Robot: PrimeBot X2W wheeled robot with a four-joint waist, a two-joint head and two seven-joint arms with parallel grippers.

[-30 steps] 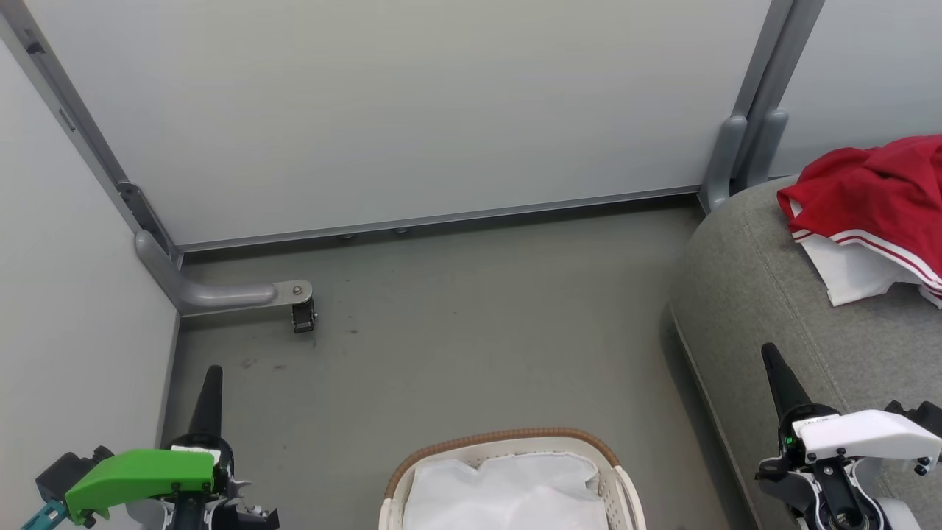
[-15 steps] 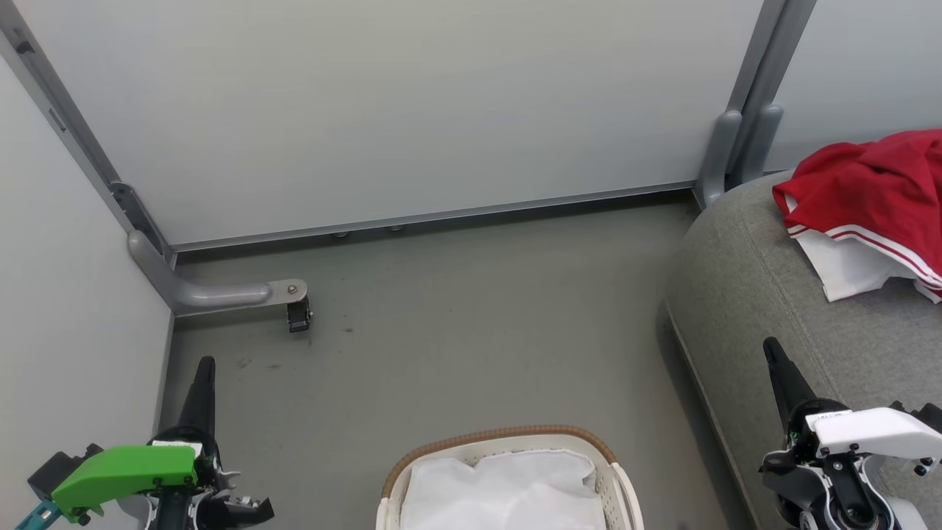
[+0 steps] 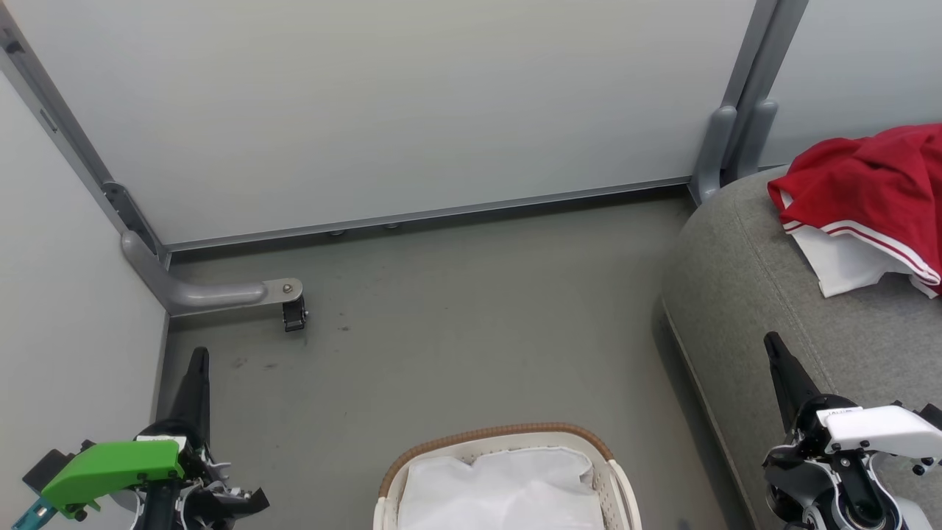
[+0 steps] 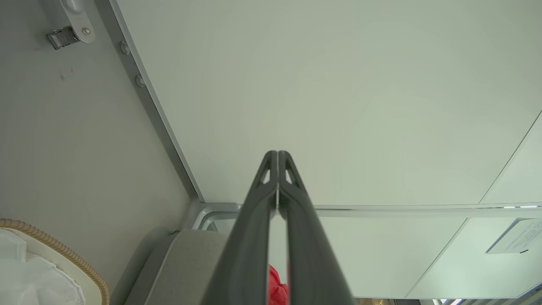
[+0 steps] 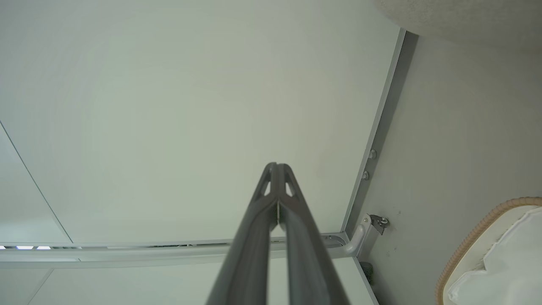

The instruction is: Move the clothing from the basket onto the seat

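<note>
**HEAD CAM NUDGED – CLOTHING LIES ON SEAT**

Whole head view has slid a touch up and left vs a sec ago. That's a cam move, not the things. The clothing [image 3: 868,177] lies as before on the seat [image 3: 743,294], at approx 2 o'clock in that view.

Clothing: bright red, soft, bunched w/ deep folds. White stripe trim runs along its lower hem. A white panel pokes out from under it at its 6 o'clock side, flat on the cushion. Its right part runs off frame.

Seat: grey woven fabric, rounded edge, stitched seam heading toward 5 o'clock.

Basket [image 3: 500,430] sits at 6 o'clock on the grey floor [image 3: 456,331], cut by the frame bottom and apart from the seat. It has a brown woven rim and a white perforated wall. A white crinkly liner sheet [image 3: 500,489] lies inside.

Left gripper [image 3: 198,355] is at 8 o'clock over the floor, fingers pressed together w/ nothing between. Right gripper [image 3: 770,338] is at 4 o'clock over the seat's edge, likewise clenched and empty, well apart from the clothing. Both wrist views show the tips meeting.
</note>
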